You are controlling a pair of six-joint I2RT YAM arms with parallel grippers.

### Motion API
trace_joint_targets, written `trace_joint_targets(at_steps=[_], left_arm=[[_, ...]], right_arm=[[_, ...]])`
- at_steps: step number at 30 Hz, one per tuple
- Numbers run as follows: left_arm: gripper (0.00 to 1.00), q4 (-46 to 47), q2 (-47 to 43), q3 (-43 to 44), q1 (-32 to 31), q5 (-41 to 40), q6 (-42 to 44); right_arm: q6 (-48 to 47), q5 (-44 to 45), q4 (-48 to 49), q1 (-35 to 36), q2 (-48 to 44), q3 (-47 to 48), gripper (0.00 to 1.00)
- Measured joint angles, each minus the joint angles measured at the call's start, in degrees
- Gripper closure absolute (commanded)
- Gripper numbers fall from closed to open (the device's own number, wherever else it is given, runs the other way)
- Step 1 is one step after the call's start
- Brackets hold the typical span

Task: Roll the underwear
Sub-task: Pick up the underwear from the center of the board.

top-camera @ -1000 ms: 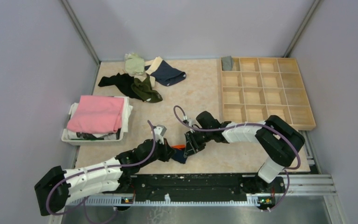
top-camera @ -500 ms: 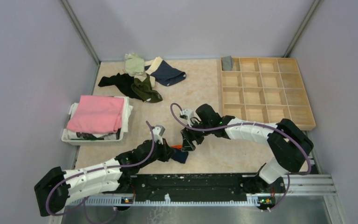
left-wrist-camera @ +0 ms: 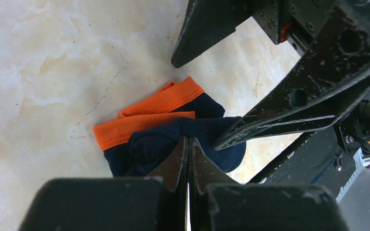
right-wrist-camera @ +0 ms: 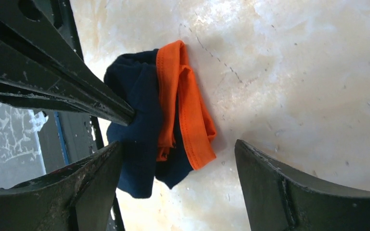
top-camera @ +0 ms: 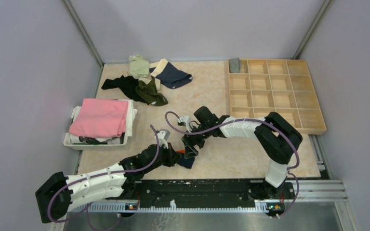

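At 6 o'clock on the table [top-camera: 207,91] lies the navy underwear with the orange band [left-wrist-camera: 147,122] — all bunched up. The left gripper [left-wrist-camera: 188,142] is squeezed tight, pinching its navy cloth. The right gripper [right-wrist-camera: 177,144] is spread wide above it — one finger on each side.

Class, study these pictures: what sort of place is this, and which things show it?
Probably a robotics lab test cell, not a home: plain walls enclose a small table, the left arm and right arm are bolted to a rail, and loose underwear lies near a wooden compartment tray.
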Motion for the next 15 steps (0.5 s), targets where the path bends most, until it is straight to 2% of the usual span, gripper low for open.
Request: trace_joint_targets(at_steps=[15], left_arm=[[1.0,-0.02,0.0,0.0,0.0,-0.17,-0.07]], right_arm=[[-1.07,-7.1,-2.67,-0.04,6.75,6.01,0.32]])
